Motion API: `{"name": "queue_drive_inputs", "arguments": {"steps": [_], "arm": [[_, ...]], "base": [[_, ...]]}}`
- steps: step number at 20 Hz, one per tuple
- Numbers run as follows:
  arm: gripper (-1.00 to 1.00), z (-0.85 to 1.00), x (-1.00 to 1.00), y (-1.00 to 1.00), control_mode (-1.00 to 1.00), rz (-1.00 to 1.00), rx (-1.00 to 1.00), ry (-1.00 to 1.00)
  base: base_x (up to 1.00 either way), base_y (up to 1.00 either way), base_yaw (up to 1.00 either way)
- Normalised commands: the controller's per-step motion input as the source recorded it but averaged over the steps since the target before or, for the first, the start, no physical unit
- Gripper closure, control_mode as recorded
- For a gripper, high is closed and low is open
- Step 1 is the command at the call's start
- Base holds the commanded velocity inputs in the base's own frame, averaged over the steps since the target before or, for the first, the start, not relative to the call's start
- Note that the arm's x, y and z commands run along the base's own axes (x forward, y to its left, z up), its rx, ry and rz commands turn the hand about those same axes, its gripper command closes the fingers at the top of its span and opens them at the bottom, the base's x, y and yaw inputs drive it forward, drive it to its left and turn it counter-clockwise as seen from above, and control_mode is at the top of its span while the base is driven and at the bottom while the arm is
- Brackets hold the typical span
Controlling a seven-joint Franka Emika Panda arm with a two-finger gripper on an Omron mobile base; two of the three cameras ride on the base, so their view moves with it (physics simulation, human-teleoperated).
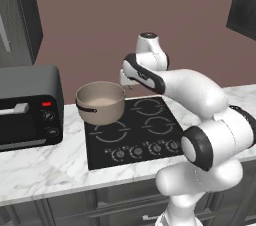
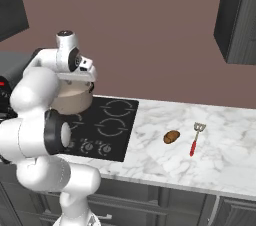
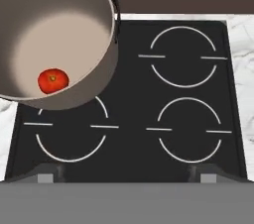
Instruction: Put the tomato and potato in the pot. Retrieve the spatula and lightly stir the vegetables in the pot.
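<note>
My arm [image 1: 200, 95] was glossy white, built of fat rounded segments, each joint ringed by a dark band. A round dark disc capped my elbow [image 1: 195, 149], and a small dark cap sat on my topmost joint [image 1: 148, 35]. My pedestal [image 2: 75, 190] was a smooth white column, swelling at its top.

Pot [image 1: 100, 102] on the cooktop's [image 1: 134, 132] back left burner, tomato [image 3: 53, 81] inside on its floor. Toaster oven [image 1: 27, 106] at the counter's [image 2: 225, 160] left end. Potato [image 2: 171, 137] and spatula [image 2: 195, 139] side by side right of the cooktop, potato nearer it.
</note>
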Motion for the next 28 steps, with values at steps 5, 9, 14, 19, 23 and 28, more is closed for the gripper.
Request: {"name": "queue_drive_inputs", "arguments": {"steps": [5, 9, 14, 19, 23, 28], "arm": [[-1.00, -0.03, -0.90, -1.00, -1.00, -0.01, 0.00, 0.00], [-1.00, -0.16, -0.57, -1.00, -1.00, 0.00, 0.00, 0.00], [-1.00, -0.17, -0.05, -1.00, -1.00, 0.00, 0.00, 0.01], [-1.00, -0.16, 0.04, -1.00, -1.00, 0.00, 0.00, 0.03], [-1.00, -0.15, -0.01, -0.78, -1.00, 0.00, -0.10, 0.00], [-1.00, -0.41, 0.00, -0.67, -1.00, -0.04, -0.19, 0.00]], "base": [[0.00, 0.00, 0.00], [0.00, 0.00, 0.00], [0.00, 0.00, 0.00], [0.00, 0.00, 0.00], [0.00, 0.00, 0.00], [0.00, 0.00, 0.00]]}}
